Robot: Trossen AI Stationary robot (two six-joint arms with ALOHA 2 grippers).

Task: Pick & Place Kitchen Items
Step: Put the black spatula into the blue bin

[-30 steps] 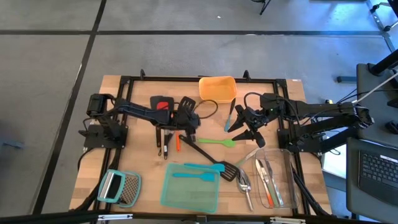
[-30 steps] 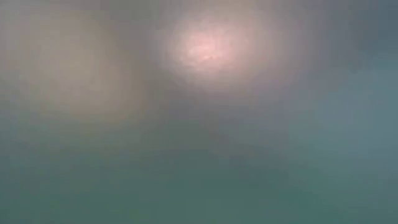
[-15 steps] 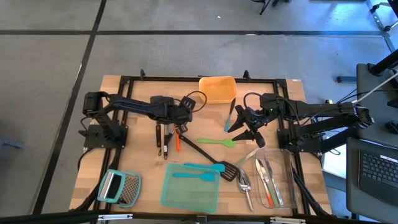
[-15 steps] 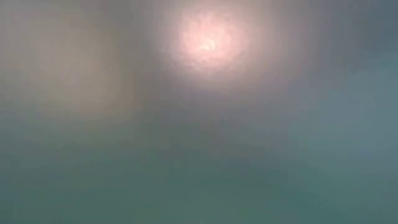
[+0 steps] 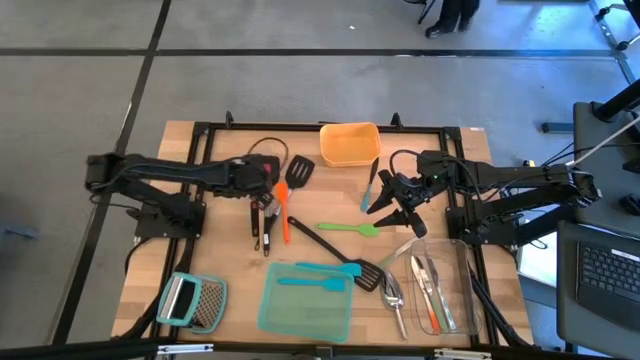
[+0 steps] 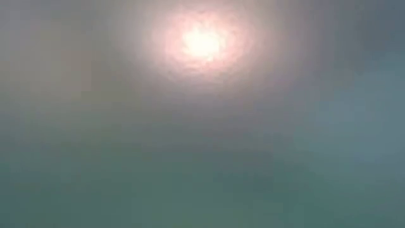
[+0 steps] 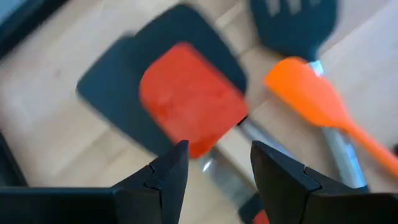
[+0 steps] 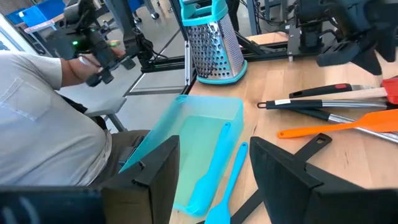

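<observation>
Left gripper (image 7: pixel 214 165): open, empty, red turner (image 7: pixel 189 99) just ahead; centre jaws over handle before closing. Right gripper (image 8: pixel 214 171): open, waiting.

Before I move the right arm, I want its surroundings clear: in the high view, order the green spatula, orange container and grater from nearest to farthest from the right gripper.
From the right gripper:
1. Green spatula, on the table just toward the left arm.
2. Orange container, at the table's far edge.
3. Grater, in the near corner on the left arm's side.
</observation>
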